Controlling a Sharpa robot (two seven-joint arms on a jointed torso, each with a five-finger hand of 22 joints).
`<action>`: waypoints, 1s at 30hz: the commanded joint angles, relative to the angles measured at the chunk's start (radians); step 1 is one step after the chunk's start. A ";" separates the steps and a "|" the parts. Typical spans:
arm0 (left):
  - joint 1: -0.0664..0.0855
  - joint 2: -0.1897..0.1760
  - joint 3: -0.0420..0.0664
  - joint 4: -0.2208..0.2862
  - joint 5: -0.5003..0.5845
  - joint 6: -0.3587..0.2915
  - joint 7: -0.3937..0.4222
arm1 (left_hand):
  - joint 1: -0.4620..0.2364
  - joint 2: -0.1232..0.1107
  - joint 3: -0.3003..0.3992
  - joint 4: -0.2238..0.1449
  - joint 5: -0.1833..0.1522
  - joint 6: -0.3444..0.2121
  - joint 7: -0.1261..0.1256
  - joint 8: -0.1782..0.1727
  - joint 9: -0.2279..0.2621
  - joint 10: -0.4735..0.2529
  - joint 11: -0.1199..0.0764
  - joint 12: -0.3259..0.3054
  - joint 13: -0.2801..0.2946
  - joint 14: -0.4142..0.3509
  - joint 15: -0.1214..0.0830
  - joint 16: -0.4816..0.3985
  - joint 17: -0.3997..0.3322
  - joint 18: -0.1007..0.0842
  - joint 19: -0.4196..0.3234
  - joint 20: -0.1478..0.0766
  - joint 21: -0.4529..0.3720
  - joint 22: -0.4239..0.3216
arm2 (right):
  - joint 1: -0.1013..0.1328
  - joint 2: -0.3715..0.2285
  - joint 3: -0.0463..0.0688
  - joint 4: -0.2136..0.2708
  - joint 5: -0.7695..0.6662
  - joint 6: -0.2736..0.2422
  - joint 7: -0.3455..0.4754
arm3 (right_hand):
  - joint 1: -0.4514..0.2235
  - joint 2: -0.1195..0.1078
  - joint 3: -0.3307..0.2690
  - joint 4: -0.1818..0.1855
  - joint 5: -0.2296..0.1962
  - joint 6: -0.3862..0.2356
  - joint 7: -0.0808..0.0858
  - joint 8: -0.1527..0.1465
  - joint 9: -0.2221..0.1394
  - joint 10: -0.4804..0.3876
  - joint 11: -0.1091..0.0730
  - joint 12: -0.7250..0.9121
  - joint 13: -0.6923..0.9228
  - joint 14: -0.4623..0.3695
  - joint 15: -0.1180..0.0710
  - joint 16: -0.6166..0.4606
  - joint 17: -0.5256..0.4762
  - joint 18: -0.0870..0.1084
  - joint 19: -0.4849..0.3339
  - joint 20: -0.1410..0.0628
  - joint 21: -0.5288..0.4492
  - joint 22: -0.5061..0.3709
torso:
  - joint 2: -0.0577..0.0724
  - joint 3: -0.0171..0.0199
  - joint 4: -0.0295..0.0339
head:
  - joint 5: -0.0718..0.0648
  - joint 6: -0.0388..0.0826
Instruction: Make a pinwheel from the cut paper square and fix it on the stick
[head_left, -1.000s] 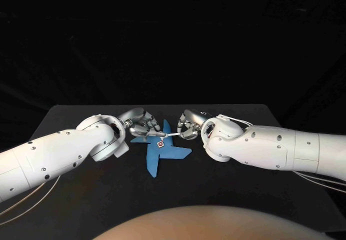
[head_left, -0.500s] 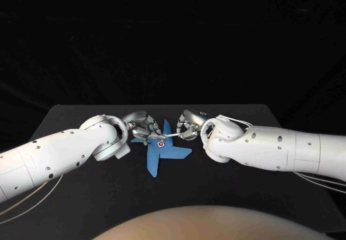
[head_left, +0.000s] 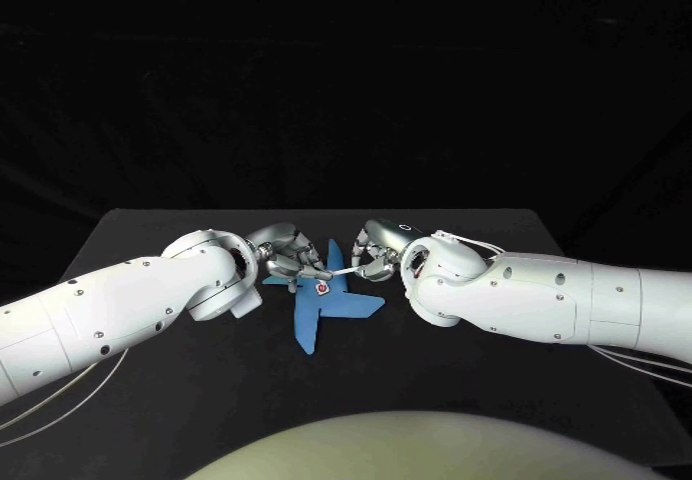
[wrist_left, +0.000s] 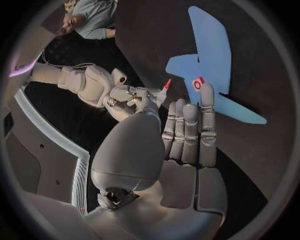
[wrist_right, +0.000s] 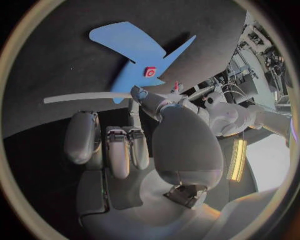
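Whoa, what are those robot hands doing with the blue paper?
They are making a pinwheel. The blue paper, cut into blades, lies flat on the black table. The left hand reaches its fingertips to the paper's middle, beside a small red-and-white piece. The right hand holds the white stick. The paper is not on the stick yet.

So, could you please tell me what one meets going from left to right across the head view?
Left white arm → left silver hand → blue cut paper pinwheel → right silver hand → right white arm.
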 joint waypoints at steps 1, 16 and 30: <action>0.001 0.003 0.000 -0.001 0.022 0.041 -0.002 | 0.004 0.005 0.004 -0.001 -0.006 0.007 0.000 -0.003 -0.001 -0.001 -0.006 0.006 0.001 0.004 -0.001 0.006 0.003 0.002 0.001 -0.003 -0.007 0.002 | 0.000 0.002 0.000 0.002 -0.018 -0.003 -0.003 | -0.003 0.008 0.004 0.001 0.006 0.007 0.003 0.002 0.002 0.104 -0.008 0.003 0.263 0.104 -0.005 0.004 0.263 -0.008 0.011 -0.006 -0.004 0.160 | 0.001 0.0001 -0.0005 | -0.001 0.000; 0.001 0.005 -0.001 -0.003 0.032 0.080 -0.013 | -0.043 0.016 -0.042 0.003 0.033 0.021 0.002 -0.021 -0.012 -0.006 -0.004 0.010 0.008 -0.006 0.001 0.015 0.005 0.001 -0.002 -0.001 -0.014 0.012 | 0.000 0.002 0.000 0.001 -0.030 -0.002 -0.005 | -0.004 0.008 0.005 0.000 0.006 0.006 0.003 0.002 0.003 0.104 -0.008 0.003 0.263 0.104 -0.005 0.004 0.263 -0.009 0.011 -0.006 -0.003 0.160 | 0.000 0.0002 -0.0001 | -0.003 0.000; 0.001 0.007 -0.004 -0.008 0.055 0.088 -0.011 | 0.037 0.083 -0.029 0.000 0.048 0.047 -0.011 -0.043 -0.026 -0.005 -0.013 0.005 0.011 0.004 -0.006 0.041 0.028 0.002 -0.003 -0.006 -0.024 0.031 | 0.000 0.003 0.000 0.001 -0.032 0.001 -0.005 | -0.004 0.008 0.005 0.000 0.006 0.006 0.003 0.002 0.003 0.104 -0.008 0.003 0.263 0.104 -0.005 0.004 0.263 -0.009 0.011 -0.006 -0.003 0.160 | 0.000 0.0001 -0.0001 | -0.003 0.000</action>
